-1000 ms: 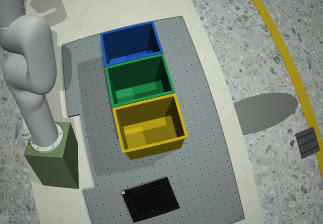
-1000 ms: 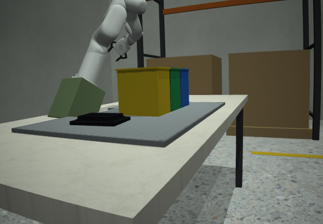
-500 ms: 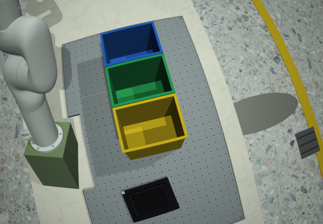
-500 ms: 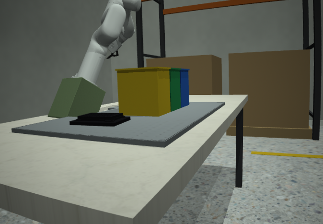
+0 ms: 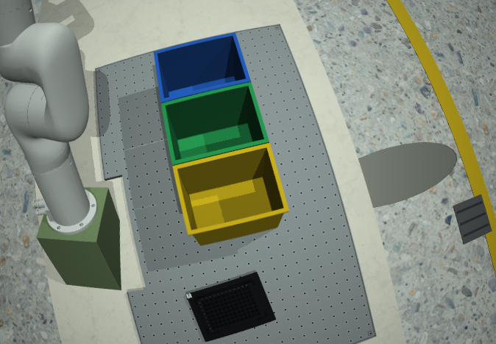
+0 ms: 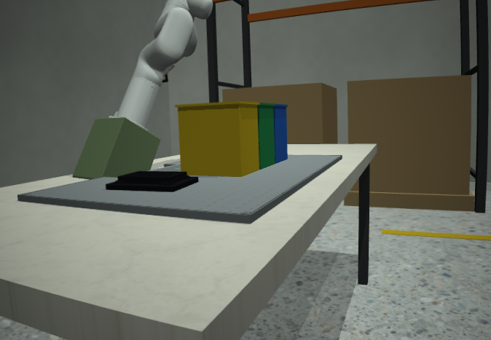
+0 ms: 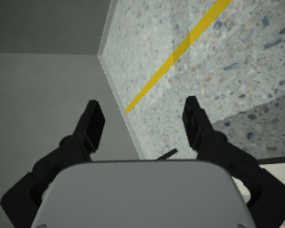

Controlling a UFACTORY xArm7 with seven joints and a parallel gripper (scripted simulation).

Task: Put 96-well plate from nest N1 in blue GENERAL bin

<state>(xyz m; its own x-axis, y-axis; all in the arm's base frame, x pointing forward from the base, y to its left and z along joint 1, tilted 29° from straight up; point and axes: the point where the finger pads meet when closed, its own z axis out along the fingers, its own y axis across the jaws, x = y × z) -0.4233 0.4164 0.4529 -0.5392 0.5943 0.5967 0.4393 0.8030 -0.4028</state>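
Jaws spread, empty gripper (image 7: 144,118) far off; I need to descend squarely over the 96-well plate (image 5: 231,306), straddling its short sides.

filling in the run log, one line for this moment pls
tool: open, empty, off the table | 96-well plate: in nest N1 | blue bin: upright, no plate | step: pick not started

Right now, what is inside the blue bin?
The blue open-topped bin shows only bare walls and floor; the black 96-well plate sits on its nest. The near-wall floor corner is hidden.
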